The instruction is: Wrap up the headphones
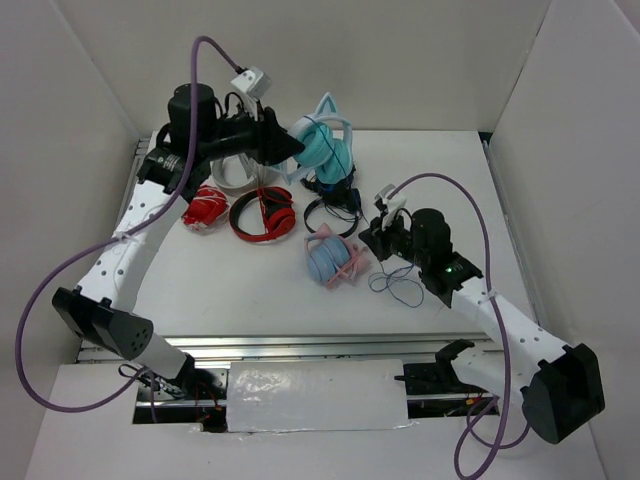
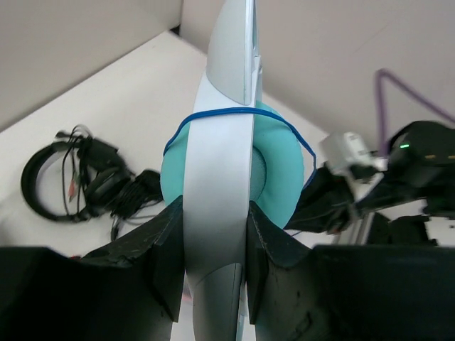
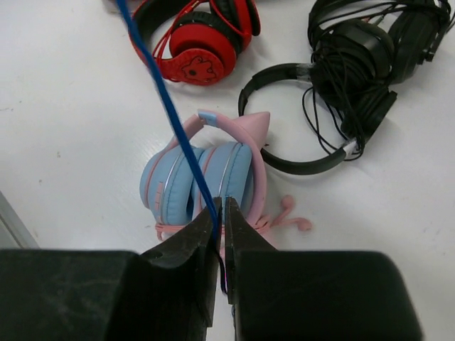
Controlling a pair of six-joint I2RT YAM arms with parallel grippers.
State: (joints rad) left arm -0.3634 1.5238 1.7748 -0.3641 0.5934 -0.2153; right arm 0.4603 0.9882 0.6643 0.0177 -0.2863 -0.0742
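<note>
Two grippers, both closed: left gripper (image 2: 213, 259) clamps the pale headband (image 2: 217, 177) of the headphones (image 2: 281, 170), near the table's (image 1: 200, 290) far edge; right gripper (image 3: 222, 217) pinches their blue cable (image 3: 167, 99).

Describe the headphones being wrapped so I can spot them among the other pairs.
At the far edge of the table, the left gripper clamps the headphones by the headband. Unlike the red pair, black pair and pink-banded pair lying nearby, these are teal-cushioned with pale cat ears and a blue cable looped around them.
</note>
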